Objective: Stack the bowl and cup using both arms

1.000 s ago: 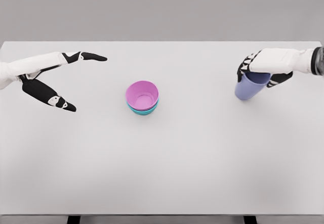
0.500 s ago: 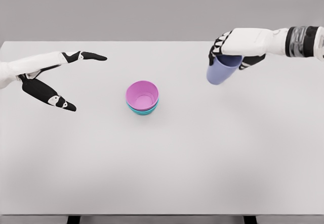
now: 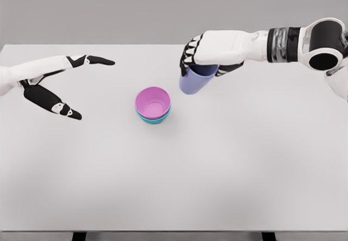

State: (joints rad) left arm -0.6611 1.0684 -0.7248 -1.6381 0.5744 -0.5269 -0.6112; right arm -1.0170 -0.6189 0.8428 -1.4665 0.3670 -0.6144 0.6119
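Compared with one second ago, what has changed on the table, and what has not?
The right hand, shut on the purple cup, has carried it leftward from the table's right side until it hangs close to the pink bowl, up and to its right. The pink bowl stayed nested in the teal bowl, and the open left hand did not move.

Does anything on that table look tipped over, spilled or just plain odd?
Nothing is spilled or broken. The only thing askew is the purple cup: the right hand holds it by the rim, tilted, to the upper right of the pink bowl, which sits neatly inside a teal bowl. The left hand is open.
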